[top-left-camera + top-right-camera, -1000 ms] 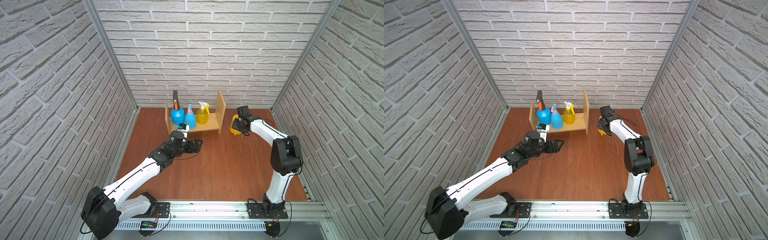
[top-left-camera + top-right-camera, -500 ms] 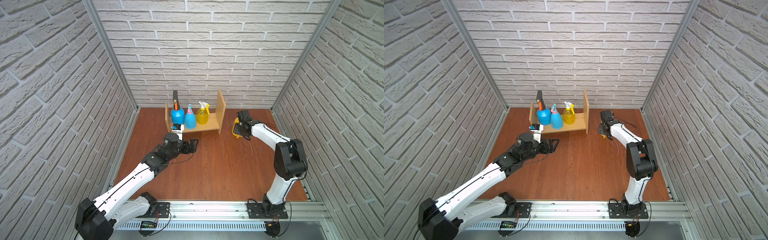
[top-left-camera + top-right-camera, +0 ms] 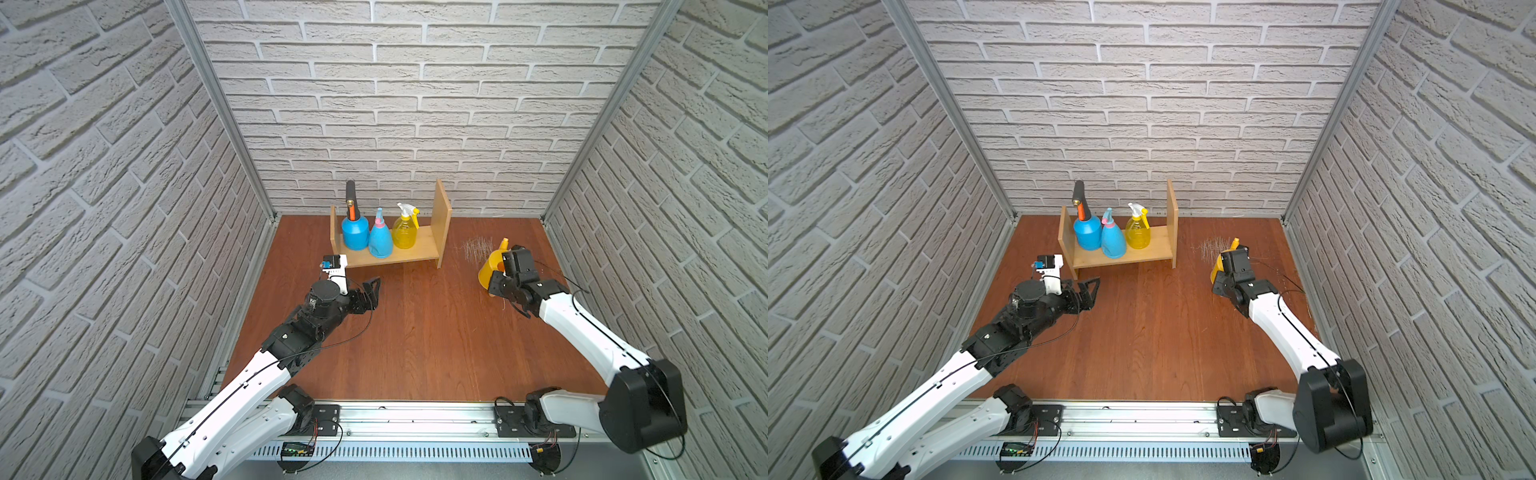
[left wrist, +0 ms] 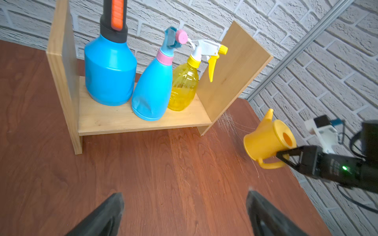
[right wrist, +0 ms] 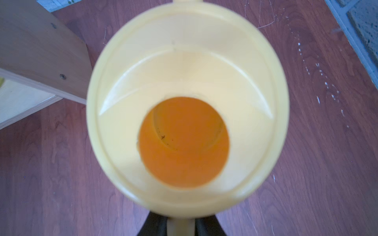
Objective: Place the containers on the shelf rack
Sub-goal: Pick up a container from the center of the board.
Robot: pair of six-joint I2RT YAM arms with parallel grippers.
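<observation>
Two claws: left claw [image 4: 185,202] wide open, right claw [image 4: 286,156] clamped on watering can [image 4: 263,141].

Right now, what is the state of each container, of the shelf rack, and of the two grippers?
blue pump sprayer: upright on the rack board, next to the shorter panel.
blue-pink teardrop bottle: upright on the board, in the middle.
yellow trigger bottle: upright on the board, next to the taller panel.
yellow watering can: tilted beside the rack, held by its handle.
shelf rack: standing, three containers on it.
left gripper: open, empty.
right gripper: shut on the can's handle.
</observation>
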